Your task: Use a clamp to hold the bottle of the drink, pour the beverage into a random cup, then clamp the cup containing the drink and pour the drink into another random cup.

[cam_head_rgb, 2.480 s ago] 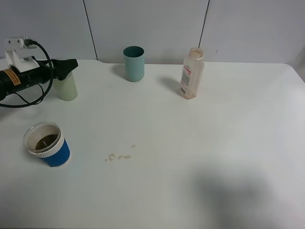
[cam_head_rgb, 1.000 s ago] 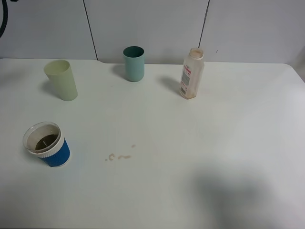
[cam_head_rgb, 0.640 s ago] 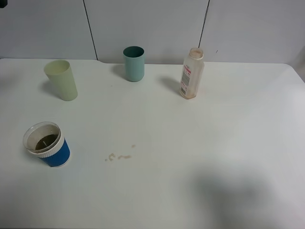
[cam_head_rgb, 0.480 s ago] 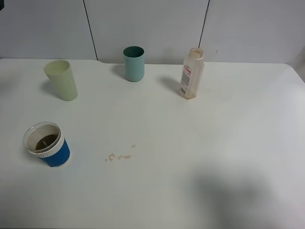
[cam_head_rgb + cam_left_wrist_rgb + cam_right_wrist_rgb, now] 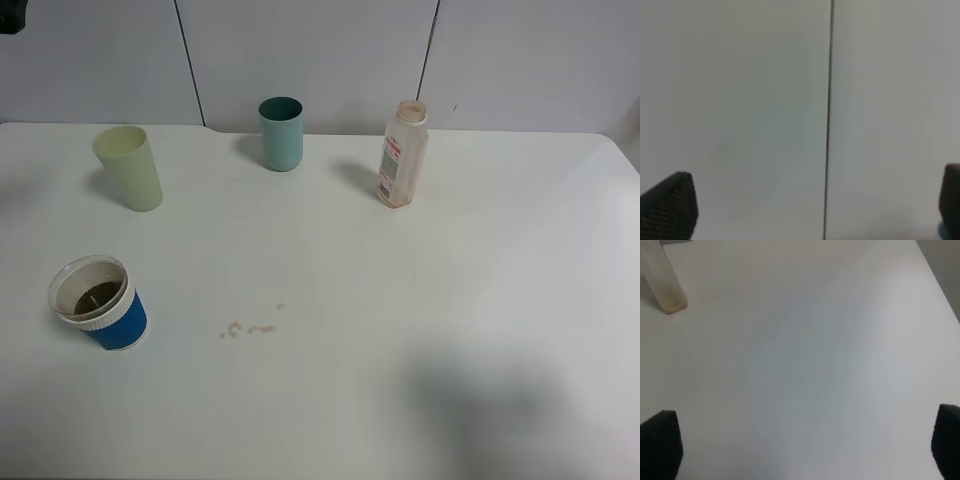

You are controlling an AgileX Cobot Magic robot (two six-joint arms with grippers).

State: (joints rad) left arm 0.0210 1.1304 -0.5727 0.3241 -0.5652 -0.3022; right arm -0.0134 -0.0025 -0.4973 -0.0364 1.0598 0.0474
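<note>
**A:** Exterior high view first: what stands on the table (image 5: 420, 300)?

**B:** Smooth white top. At the back left, a pale yellow-green tumbler (image 5: 129, 168), tapered plastic, upright. Near front left, well apart from it, a short blue cup (image 5: 98, 302) with a white ribbed band and a wide clear rim; dark brown drink (image 5: 96, 297) lies inside. A few brown drops (image 5: 250, 328) mark the surface nearer the middle.

**A:** And the bottle (image 5: 402, 154)?

**B:** Back, right of centre: translucent plastic, squarish body, round open neck, white label with red print. A darker teal tumbler (image 5: 281, 133) stands to its left, apart.

**A:** The grippers?

**B:** Left gripper (image 5: 815, 205) faces a grey panelled wall, its knurled black jaws spread wide, holding nothing. Right gripper (image 5: 805, 450) hangs over bare table, jaws likewise released, the bottle's base off at one corner of its view.
</note>
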